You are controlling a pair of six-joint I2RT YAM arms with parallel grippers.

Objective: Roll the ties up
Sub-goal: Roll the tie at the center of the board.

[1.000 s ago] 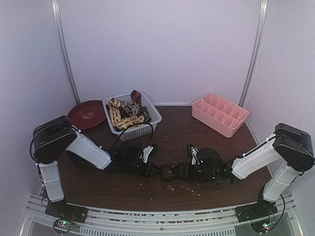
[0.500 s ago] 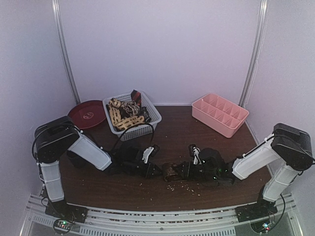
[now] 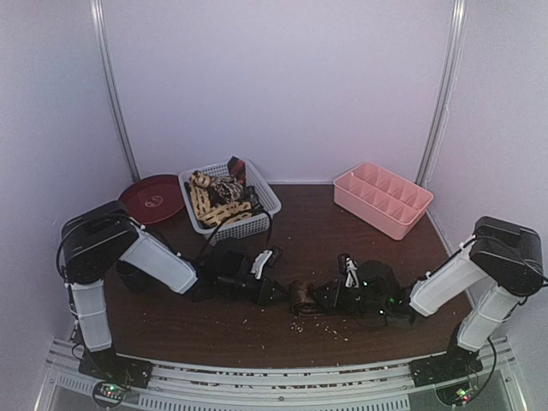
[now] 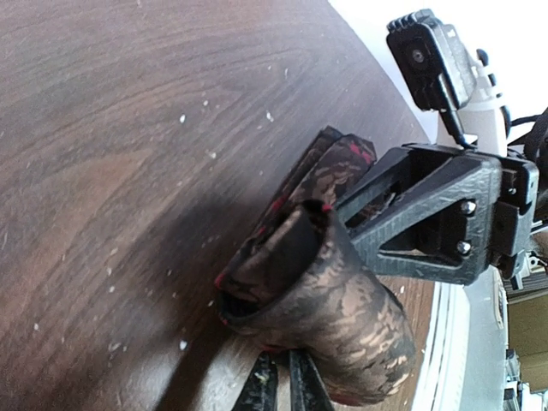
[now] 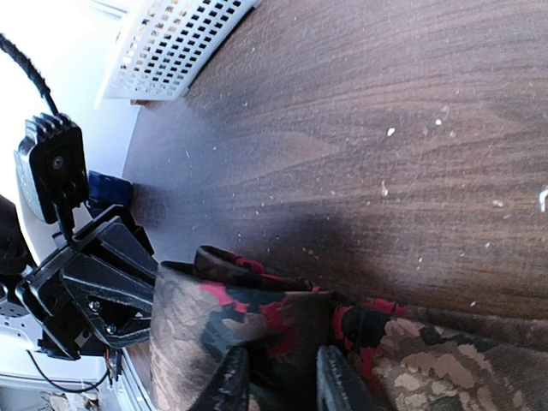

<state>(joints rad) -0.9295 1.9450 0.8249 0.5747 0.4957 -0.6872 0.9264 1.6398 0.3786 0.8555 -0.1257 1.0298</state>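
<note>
At the near middle of the table [image 3: 308,224], the left gripper's [image 4: 281,378] fingers [image 4: 257,390] are clamped on the rolled end of a dark, camouflage-patterned tie [image 4: 342,318] with red showing at its edges. The right gripper's [image 5: 278,373] fingers [image 5: 229,378] are set astride the same fabric; whether it is squeezed cannot be told. Compared with a second ago, the roll and both grippers are found shifted slightly to the right. The left fingers are cut off by the lower edge of the left wrist view. The tie's unrolled length is cropped at the bottom right corner of the right wrist view. From above, the fingertips can hardly be made out.
</note>
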